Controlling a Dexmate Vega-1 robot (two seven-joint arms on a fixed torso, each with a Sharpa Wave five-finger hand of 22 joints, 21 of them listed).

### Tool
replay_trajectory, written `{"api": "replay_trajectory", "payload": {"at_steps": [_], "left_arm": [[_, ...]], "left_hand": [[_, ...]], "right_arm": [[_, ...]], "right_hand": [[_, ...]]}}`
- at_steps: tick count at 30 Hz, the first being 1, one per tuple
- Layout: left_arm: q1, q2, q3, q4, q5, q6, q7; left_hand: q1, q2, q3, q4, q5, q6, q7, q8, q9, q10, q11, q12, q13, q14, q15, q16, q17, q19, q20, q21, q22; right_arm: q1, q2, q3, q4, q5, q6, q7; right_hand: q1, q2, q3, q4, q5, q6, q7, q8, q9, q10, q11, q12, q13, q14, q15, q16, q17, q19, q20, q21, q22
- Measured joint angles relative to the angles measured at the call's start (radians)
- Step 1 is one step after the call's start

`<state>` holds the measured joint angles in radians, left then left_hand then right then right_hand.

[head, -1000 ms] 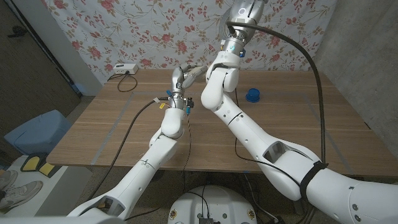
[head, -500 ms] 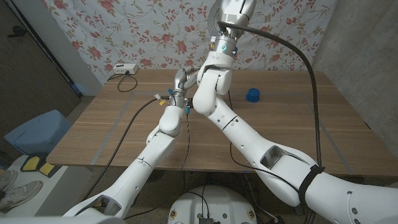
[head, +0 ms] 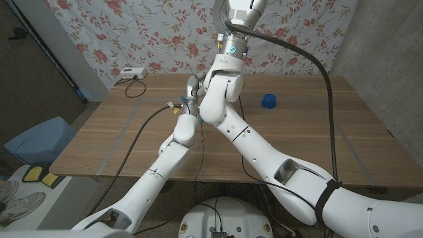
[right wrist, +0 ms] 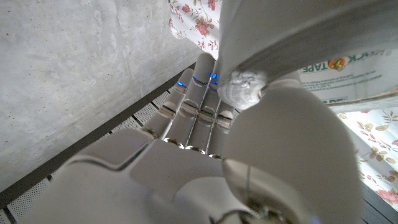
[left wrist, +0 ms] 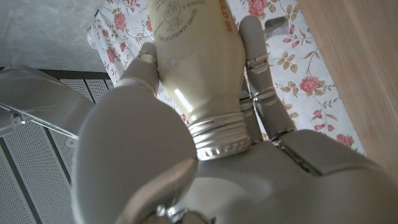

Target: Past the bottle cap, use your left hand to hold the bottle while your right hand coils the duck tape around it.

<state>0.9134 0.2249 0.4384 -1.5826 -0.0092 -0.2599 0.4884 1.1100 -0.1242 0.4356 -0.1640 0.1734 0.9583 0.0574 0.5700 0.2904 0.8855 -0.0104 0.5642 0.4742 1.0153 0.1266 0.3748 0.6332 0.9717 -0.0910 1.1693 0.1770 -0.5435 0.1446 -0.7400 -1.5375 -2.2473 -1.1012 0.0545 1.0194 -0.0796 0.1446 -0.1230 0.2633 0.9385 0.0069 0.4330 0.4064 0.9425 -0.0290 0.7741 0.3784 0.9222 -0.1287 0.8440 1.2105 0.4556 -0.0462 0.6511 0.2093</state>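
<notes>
My left hand (head: 192,86) is raised above the middle of the table and grips a cream bottle (left wrist: 198,62). Its fingers wrap the bottle's body just past the silver screw cap on the neck (left wrist: 217,134). My right hand (right wrist: 186,143) holds a grey roll of duct tape (right wrist: 292,37) with a printed label, thumb pressed on the roll. In the head view my right forearm (head: 221,73) rises steeply across the left hand and hides the bottle. A blue object lies on the table at the right. Whether tape touches the bottle, I cannot tell.
A white box (head: 133,73) with a cable sits at the table's (head: 119,142) far left corner. Cables trail along my left arm over the tabletop. A floral cloth (head: 132,33) hangs behind the table. A blue bin (head: 39,139) stands on the floor at the left.
My right forearm has swung left in the head view and now covers the bottle and part of the left hand. The left hand has stayed about where it was.
</notes>
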Motion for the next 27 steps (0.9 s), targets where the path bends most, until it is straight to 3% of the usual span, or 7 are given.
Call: {"api": "replay_trajectory", "payload": {"at_steps": [1, 4, 7, 8, 11, 18, 27], "left_arm": [[0.002, -0.002, 0.005, 0.000, 0.000, 0.000, 0.000], [0.004, -0.006, 0.016, 0.000, 0.120, -0.001, 0.113], [0.004, -0.013, 0.032, 0.010, 0.127, -0.001, 0.120], [0.004, -0.014, 0.035, 0.013, 0.211, -0.001, 0.201], [0.002, -0.020, 0.046, 0.024, 0.295, 0.007, 0.288], [-0.018, -0.036, 0.065, 0.061, 0.411, 0.033, 0.439], [-0.040, -0.047, 0.061, 0.092, 0.345, 0.018, 0.426]], "left_hand": [[0.000, 0.000, 0.000, 0.000, 0.000, 0.001, 0.001, 0.000, -0.003, 0.000, 0.000, -0.001, 0.000, 0.000, 0.000, 0.000, 0.000, 0.000, 0.000, 0.000, 0.000], [0.000, 0.000, 0.000, 0.000, -0.001, 0.001, 0.001, -0.002, -0.003, 0.002, 0.001, -0.001, 0.000, 0.000, 0.000, 0.000, -0.001, 0.000, 0.000, 0.000, 0.000], [0.000, 0.000, 0.000, 0.000, -0.001, 0.001, 0.001, -0.002, -0.003, 0.007, 0.000, -0.009, 0.000, 0.000, 0.000, 0.000, -0.001, 0.000, 0.000, 0.000, 0.000], [0.000, 0.000, 0.000, 0.000, -0.001, 0.001, 0.001, -0.002, -0.003, 0.007, 0.000, -0.009, 0.000, 0.000, 0.000, 0.000, -0.001, 0.000, 0.000, 0.000, 0.000], [0.000, 0.000, 0.000, 0.000, -0.003, 0.001, 0.001, -0.003, -0.003, 0.007, 0.000, -0.011, 0.000, 0.000, 0.000, 0.000, -0.001, 0.000, 0.000, 0.000, 0.000], [0.000, 0.000, 0.000, 0.000, -0.003, 0.006, -0.004, -0.004, -0.008, 0.007, 0.000, -0.012, 0.000, 0.007, 0.001, -0.001, -0.006, 0.000, 0.000, 0.009, 0.000], [0.000, 0.000, 0.000, 0.000, -0.003, 0.006, -0.004, -0.004, -0.009, 0.013, -0.003, -0.020, 0.000, 0.007, 0.001, -0.004, -0.006, 0.000, 0.000, 0.009, 0.000]], "right_arm": [[0.000, 0.000, 0.000, 0.000, -0.004, -0.004, 0.000], [0.012, 0.017, 0.019, 0.034, -0.012, -0.014, 0.000], [0.016, 0.023, 0.027, 0.048, -0.027, -0.030, 0.004], [0.025, 0.036, 0.049, 0.079, -0.031, -0.035, 0.007], [0.029, 0.043, 0.062, 0.097, -0.040, -0.045, 0.010], [0.030, 0.049, 0.092, 0.116, -0.057, -0.062, 0.020], [0.019, 0.043, 0.108, 0.103, -0.065, -0.059, 0.030]], "right_hand": [[0.000, 0.000, 0.000, 0.000, 0.000, 0.000, 0.000, 0.000, 0.000, 0.000, 0.000, 0.001, 0.000, 0.000, 0.000, 0.000, 0.000, 0.000, 0.000, 0.000, 0.000], [0.005, -0.005, 0.000, 0.000, 0.000, 0.006, -0.001, -0.002, 0.000, 0.000, 0.000, 0.003, 0.000, 0.000, 0.000, 0.000, 0.001, 0.000, 0.000, 0.000, 0.000], [0.005, -0.005, 0.000, 0.000, 0.000, 0.007, 0.000, -0.006, 0.000, 0.000, 0.000, 0.003, 0.000, 0.000, 0.000, 0.000, 0.003, 0.000, 0.000, 0.004, 0.000], [0.005, -0.005, 0.000, 0.000, 0.000, 0.007, 0.000, -0.006, 0.000, 0.001, -0.002, 0.003, 0.000, 0.000, 0.000, 0.000, 0.004, 0.000, 0.000, 0.004, 0.000], [0.005, -0.005, 0.000, 0.000, 0.000, 0.007, 0.000, -0.006, 0.000, 0.001, -0.002, 0.003, 0.000, 0.000, 0.000, 0.000, 0.005, 0.000, 0.000, 0.004, 0.000], [0.005, -0.005, -0.001, -0.001, 0.000, 0.007, 0.000, -0.010, 0.001, 0.001, -0.002, 0.003, 0.000, 0.001, 0.002, 0.000, 0.002, 0.000, 0.000, 0.011, -0.001], [0.005, -0.005, -0.003, -0.003, 0.000, 0.020, -0.002, -0.018, 0.001, 0.004, 0.000, 0.003, 0.000, 0.001, 0.002, 0.000, 0.004, 0.000, 0.000, 0.019, -0.005]]}}
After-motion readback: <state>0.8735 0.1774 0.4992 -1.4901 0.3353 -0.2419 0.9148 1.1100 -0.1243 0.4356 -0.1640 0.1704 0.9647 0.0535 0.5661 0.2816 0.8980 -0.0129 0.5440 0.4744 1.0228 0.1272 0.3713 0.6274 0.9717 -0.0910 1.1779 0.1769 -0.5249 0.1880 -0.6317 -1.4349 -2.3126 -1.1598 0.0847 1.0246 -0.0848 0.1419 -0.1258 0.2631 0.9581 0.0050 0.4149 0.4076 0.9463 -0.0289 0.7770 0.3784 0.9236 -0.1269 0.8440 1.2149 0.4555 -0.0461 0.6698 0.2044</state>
